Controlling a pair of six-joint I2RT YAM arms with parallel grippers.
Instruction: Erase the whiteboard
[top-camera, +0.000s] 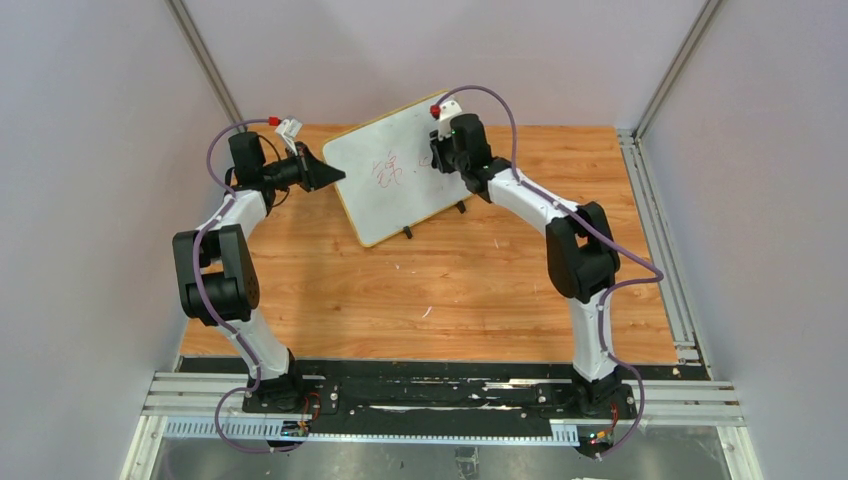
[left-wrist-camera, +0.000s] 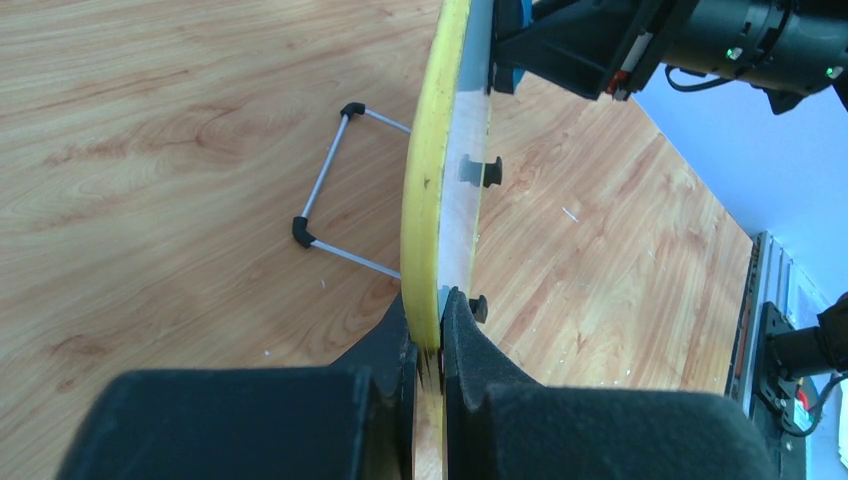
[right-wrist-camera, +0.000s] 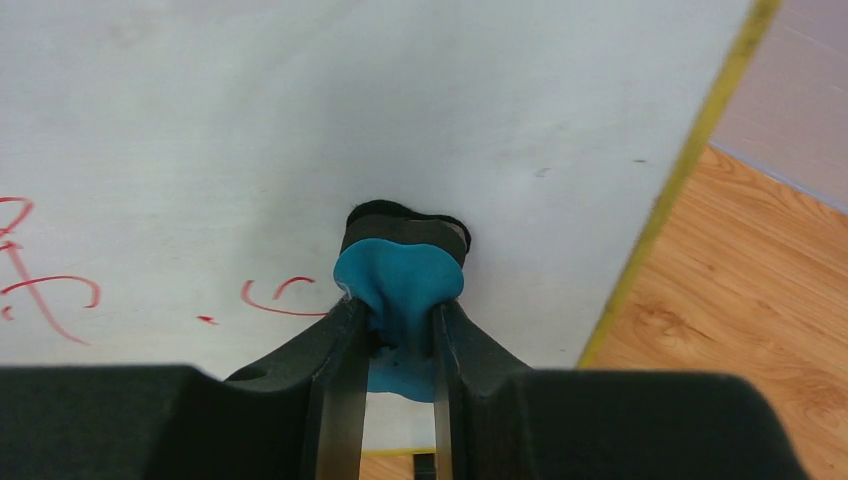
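The whiteboard (top-camera: 395, 175) stands tilted at the back middle of the table, white with a yellow frame and red writing (top-camera: 388, 172) on its face. My left gripper (top-camera: 322, 172) is shut on the board's left edge; the left wrist view shows the yellow frame (left-wrist-camera: 432, 180) pinched between the jaws. My right gripper (top-camera: 440, 152) is shut on a small blue eraser (right-wrist-camera: 400, 285) with a black pad, pressed against the board's face (right-wrist-camera: 300, 120) just right of the red strokes (right-wrist-camera: 275, 298).
The board's wire stand (left-wrist-camera: 325, 195) rests on the wooden table (top-camera: 450, 290) behind it. Two small black feet (top-camera: 407, 233) sit at its lower edge. Grey walls close in the sides and back. Metal rails (top-camera: 660, 240) run along the right.
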